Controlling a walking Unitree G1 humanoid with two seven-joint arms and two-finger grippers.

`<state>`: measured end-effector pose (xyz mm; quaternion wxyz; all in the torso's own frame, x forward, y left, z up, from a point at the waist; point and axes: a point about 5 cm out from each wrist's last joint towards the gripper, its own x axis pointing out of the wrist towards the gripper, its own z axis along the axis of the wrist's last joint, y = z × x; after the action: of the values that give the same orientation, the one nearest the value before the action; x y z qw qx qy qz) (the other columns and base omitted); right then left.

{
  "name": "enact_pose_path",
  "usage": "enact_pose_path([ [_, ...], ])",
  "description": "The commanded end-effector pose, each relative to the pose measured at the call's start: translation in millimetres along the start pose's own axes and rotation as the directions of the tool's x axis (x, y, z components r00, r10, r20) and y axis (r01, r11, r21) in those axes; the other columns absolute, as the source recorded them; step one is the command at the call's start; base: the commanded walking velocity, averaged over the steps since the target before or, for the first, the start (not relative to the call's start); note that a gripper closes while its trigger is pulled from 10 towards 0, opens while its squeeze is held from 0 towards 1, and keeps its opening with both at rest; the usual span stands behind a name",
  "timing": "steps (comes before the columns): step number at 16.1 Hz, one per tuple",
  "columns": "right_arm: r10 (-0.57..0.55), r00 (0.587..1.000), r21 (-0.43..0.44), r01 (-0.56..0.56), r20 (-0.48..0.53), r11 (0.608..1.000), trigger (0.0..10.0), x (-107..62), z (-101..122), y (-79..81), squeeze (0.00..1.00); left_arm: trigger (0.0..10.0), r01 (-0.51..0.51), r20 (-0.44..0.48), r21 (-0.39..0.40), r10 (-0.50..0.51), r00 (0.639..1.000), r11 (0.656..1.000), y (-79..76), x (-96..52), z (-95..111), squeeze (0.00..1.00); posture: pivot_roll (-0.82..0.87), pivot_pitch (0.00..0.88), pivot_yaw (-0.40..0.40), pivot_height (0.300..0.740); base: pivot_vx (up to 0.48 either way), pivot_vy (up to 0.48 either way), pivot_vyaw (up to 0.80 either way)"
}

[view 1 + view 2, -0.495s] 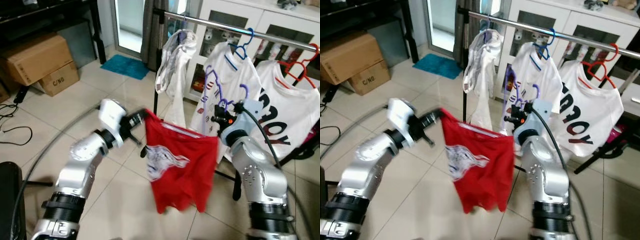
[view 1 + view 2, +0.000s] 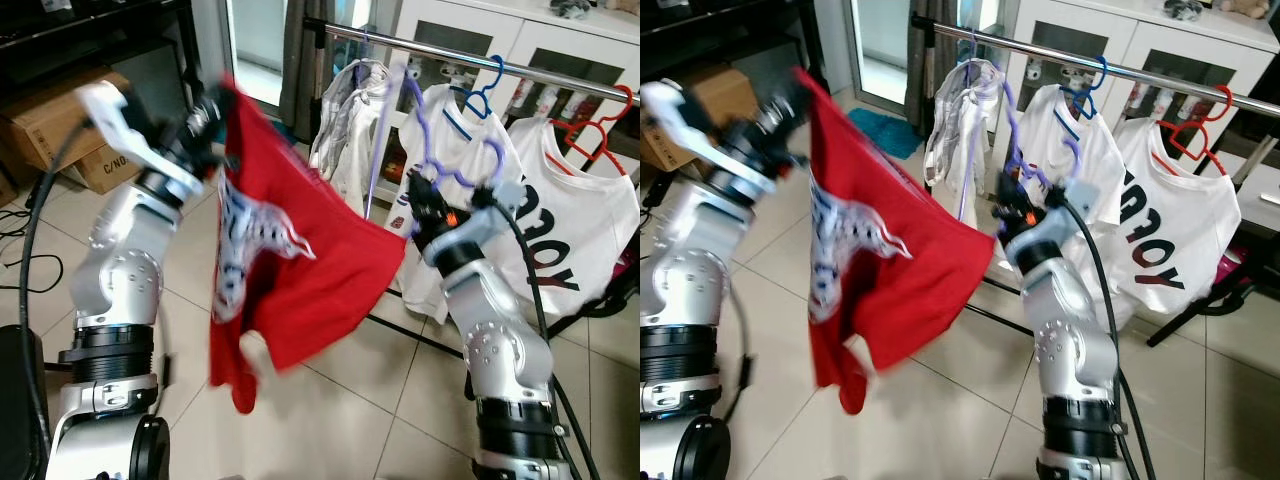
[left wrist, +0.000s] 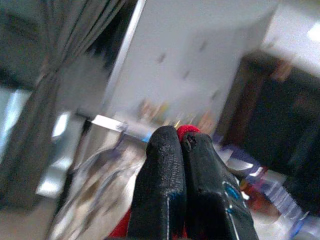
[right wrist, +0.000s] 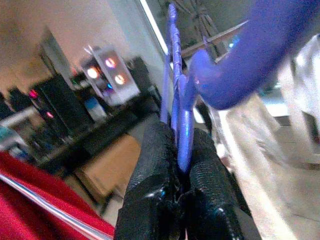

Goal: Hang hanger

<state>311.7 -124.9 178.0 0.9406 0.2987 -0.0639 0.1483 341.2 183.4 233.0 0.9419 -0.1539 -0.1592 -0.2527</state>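
A red T-shirt (image 2: 290, 260) with a white print hangs slanted and blurred on a purple hanger (image 2: 425, 150). My right gripper (image 2: 425, 205) is shut on the hanger's neck, just below and in front of the silver rail (image 2: 450, 55). The right wrist view shows the black fingers (image 4: 150, 170) pinching the purple hanger (image 4: 181, 120). High at the left, my left gripper (image 2: 205, 110) is shut on the shirt's upper corner. A bit of red cloth (image 3: 187, 131) peeks between its fingers (image 3: 162, 170).
The rail carries a grey-white garment (image 2: 350, 130), a white shirt on a blue hanger (image 2: 488, 85) and another on a red hanger (image 2: 612, 115). A white cabinet (image 2: 520, 45) stands behind. Cardboard boxes (image 2: 60, 120) and cables (image 2: 20, 260) lie at the left.
Both arms have risen. The left gripper swung up and to the left, pulling the red shirt up into a slant. The right gripper lifted the purple hanger closer to the rail.
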Motion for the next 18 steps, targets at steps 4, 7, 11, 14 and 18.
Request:
enact_pose_path([
  [4,0.080,0.941,0.262,-0.173,0.328,0.949,0.0,18.9,54,20.9,0.00,0.0,0.094,-0.381,0.034,-0.074,0.922,0.995,-15.2,-6.8,-69,0.00,-0.13,0.000,-0.026,0.740,0.000,0.000,0.00],
  [7,0.018,0.903,0.366,-0.192,0.429,0.911,0.0,36.7,74,8.8,0.00,0.0,0.367,-0.417,-0.137,-0.390,0.821,0.920,-66.2,-1.1,-92,0.00,-0.14,0.000,-0.008,0.740,0.000,0.000,0.00],
  [11,0.037,0.936,0.204,-0.115,0.349,0.972,0.0,47.7,70,7.2,0.00,0.0,0.383,-0.380,-0.121,-0.400,0.834,0.916,-68.2,10.9,-87,0.00,-0.14,0.000,-0.002,0.740,0.000,0.000,0.00],
  [14,-0.068,0.994,-0.182,0.082,0.082,0.980,0.0,28.8,22,-24.7,0.00,0.0,0.323,-0.455,-0.044,-0.307,0.836,0.945,-45.0,-16.4,-91,0.00,-0.14,0.000,0.002,0.740,0.000,0.000,0.00],
  [18,-0.217,0.967,-0.362,0.158,-0.130,0.919,10.0,-21.1,-30,-55.6,0.00,0.0,0.132,-0.524,0.114,-0.054,0.850,0.985,-14.1,-62.3,-109,0.00,-0.14,0.000,0.023,0.740,0.000,0.000,0.00],
])
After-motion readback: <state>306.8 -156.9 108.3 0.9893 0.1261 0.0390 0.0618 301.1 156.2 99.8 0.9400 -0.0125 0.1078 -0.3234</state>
